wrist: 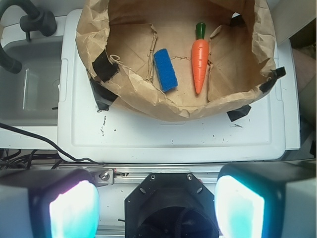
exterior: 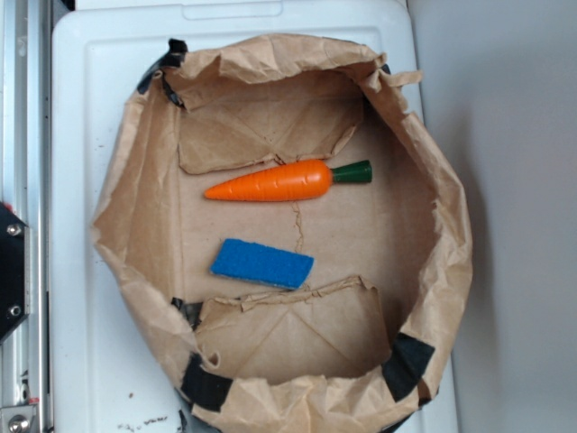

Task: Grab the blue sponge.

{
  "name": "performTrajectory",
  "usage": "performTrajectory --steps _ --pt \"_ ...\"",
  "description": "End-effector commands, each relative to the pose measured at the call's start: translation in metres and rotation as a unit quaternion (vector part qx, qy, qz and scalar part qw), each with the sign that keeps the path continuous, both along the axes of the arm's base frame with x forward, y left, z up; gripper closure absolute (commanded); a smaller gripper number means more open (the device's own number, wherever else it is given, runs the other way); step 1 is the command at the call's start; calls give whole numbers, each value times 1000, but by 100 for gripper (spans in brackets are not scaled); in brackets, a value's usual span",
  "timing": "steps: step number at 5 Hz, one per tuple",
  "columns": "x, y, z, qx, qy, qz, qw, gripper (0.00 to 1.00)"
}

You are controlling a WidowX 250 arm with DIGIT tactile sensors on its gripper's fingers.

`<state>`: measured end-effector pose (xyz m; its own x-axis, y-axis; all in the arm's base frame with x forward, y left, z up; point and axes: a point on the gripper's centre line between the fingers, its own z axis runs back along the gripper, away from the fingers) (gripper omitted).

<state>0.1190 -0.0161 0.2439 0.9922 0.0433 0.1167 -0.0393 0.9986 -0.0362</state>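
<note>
The blue sponge (exterior: 262, 263) lies flat on the floor of a crumpled brown paper bag (exterior: 135, 189). An orange toy carrot (exterior: 275, 183) with a green stem rests a little beyond it. In the wrist view the blue sponge (wrist: 165, 69) sits left of the carrot (wrist: 199, 61), far ahead of my gripper (wrist: 156, 206). The gripper is open, its two fingers wide apart with nothing between them, hovering over the robot's black base outside the bag. No part of the gripper shows in the exterior view.
The bag's upright walls ring both objects, held with black tape (wrist: 104, 66) at the corners. It rests on a white plastic lid (wrist: 168, 134). A grey tub (wrist: 25, 79), a faucet and a black cable (wrist: 44, 144) lie to the left.
</note>
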Motion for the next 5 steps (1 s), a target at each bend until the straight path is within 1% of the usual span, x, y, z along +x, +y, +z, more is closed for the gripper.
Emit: performTrajectory --steps 1,2,3,4,5 --pt "0 0 0 0 0 0 1000 0" --pt "34 -3 -9 0 -11 -7 1000 0" --pt "66 3 -18 4 -15 12 1000 0" --pt "90 10 -35 -12 -11 -3 1000 0" --pt "94 8 -52 -23 -16 -58 998 0"
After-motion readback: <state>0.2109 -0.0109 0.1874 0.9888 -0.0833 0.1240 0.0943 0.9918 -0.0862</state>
